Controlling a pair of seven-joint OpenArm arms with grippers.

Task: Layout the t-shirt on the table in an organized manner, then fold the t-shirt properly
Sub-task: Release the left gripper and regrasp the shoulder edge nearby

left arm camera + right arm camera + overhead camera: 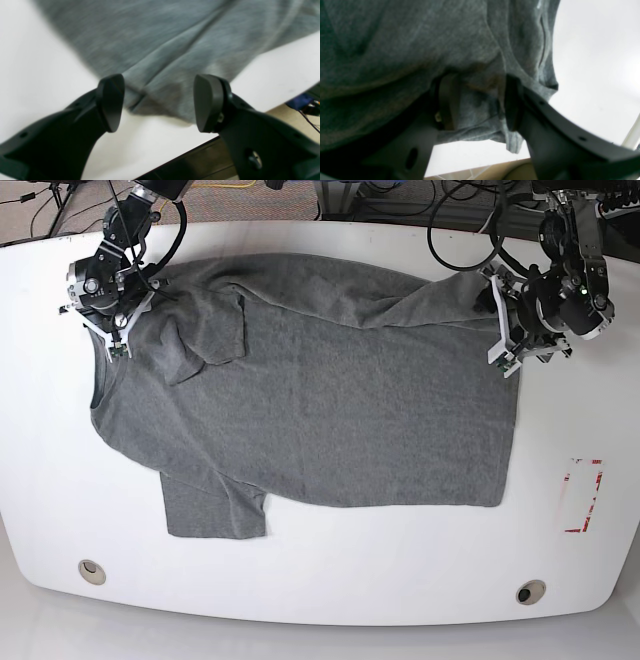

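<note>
We are laying out the t-shirt (320, 400) across the worktop (330, 580), our right fingers (112, 332) pinching its far-left shoulder while our left fingers (503, 332) are hanging wide over its far-right hem corner, unheld, needing closing before smoothing.

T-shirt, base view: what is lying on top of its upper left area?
One sleeve of the t-shirt is folded inward over the chest, beside the right gripper. The fabric beneath that flap and the table under the shirt are covered.
</note>
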